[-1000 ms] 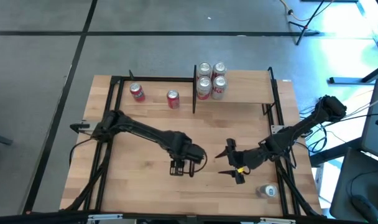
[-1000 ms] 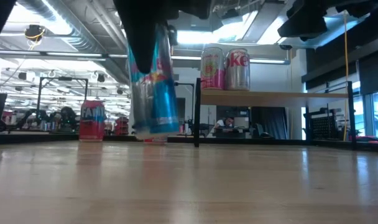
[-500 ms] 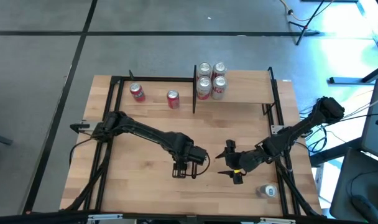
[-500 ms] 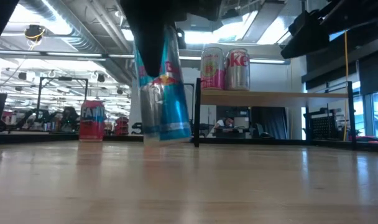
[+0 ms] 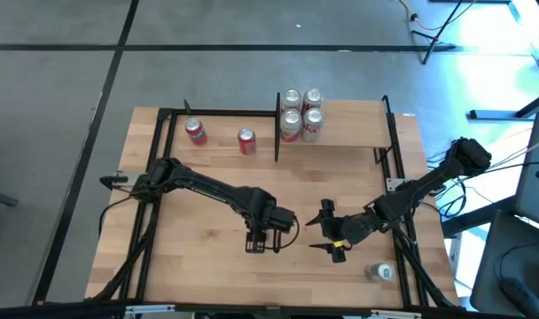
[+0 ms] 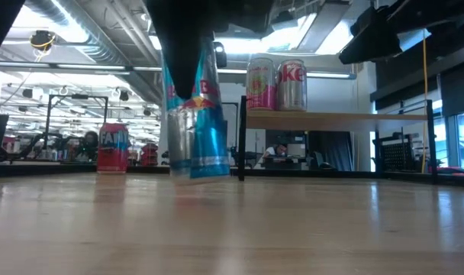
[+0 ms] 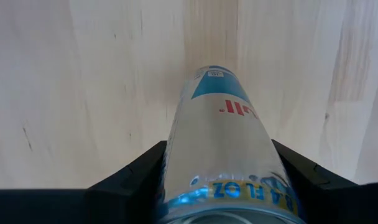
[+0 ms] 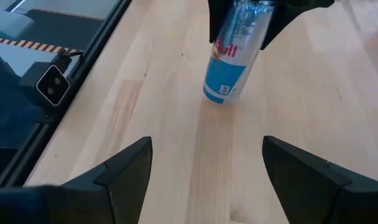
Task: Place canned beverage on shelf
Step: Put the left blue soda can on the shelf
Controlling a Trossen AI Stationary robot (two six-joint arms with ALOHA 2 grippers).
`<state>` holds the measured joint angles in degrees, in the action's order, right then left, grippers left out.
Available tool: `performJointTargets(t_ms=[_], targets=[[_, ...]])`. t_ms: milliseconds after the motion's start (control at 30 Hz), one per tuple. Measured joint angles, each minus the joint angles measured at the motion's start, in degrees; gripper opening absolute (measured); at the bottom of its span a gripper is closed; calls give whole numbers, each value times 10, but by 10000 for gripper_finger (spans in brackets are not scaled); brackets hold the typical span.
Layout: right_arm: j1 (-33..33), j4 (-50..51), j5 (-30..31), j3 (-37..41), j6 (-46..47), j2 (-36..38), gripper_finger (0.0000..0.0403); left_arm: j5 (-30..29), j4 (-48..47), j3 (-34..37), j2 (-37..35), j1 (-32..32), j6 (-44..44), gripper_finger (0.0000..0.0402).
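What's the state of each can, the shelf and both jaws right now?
Blue-and-silver slim can: upright, held in left gripper.
Right gripper: jaws open, empty.
Light-wood shelf: carries four cans.
Two red cans: upright on tabletop.
Silver can: upright near right edge.

Around the wooden table (image 5: 207,266) lies a grey concrete floor (image 5: 66,97) crossed by dark seams. Beyond it, ceiling ducts (image 6: 87,38) and strip lights (image 6: 293,34) (quite bright) fill a workshop hall.
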<state>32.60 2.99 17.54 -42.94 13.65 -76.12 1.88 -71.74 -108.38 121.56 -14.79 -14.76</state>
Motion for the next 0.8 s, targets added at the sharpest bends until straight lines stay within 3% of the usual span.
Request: performJointTargets(t_ms=[167, 467, 800], targets=[[0, 1, 0, 0, 0, 0, 289, 36, -26, 1, 0, 0, -19, 206], [0, 1, 0, 0, 0, 0, 289, 1, 28, 27, 0, 9, -11, 209], [0, 1, 0, 0, -1, 0, 289, -7, 25, 28, 0, 2, 3, 262]])
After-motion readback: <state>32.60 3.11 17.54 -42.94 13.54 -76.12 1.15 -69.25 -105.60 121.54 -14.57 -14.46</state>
